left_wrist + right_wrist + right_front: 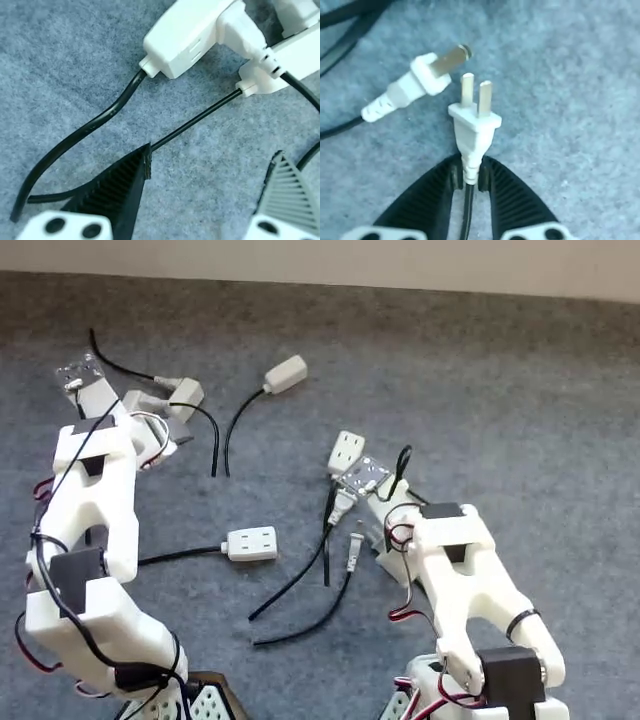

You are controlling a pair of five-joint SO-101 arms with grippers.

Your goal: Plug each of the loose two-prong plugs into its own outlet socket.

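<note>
Left gripper point(212, 155) at carpet's far-left corner, fingers spread, pinching nothing, thin black cord point(195, 120) running between them
Just beyond it: corner socket point(182, 35) on a thick cord, white plug point(272, 60) butted against it, can't tell if fully seated
Far socket point(285, 373) lies alone near the far edge, left of centre, its cord curling toward the near side
Mid socket point(252, 543) sits left of centre on the near half, cord leading off to the left arm
Loose plug point(415, 85) flat on the carpet around centre, prongs pointing to the far side, just beside the held plug point(475, 125), not touching
Right gripper point(469, 170) is clamped on the held plug's neck where the cord starts, prongs sticking out ahead of the fingers
Right socket point(346, 452) is well past those prongs, toward the far side
</note>
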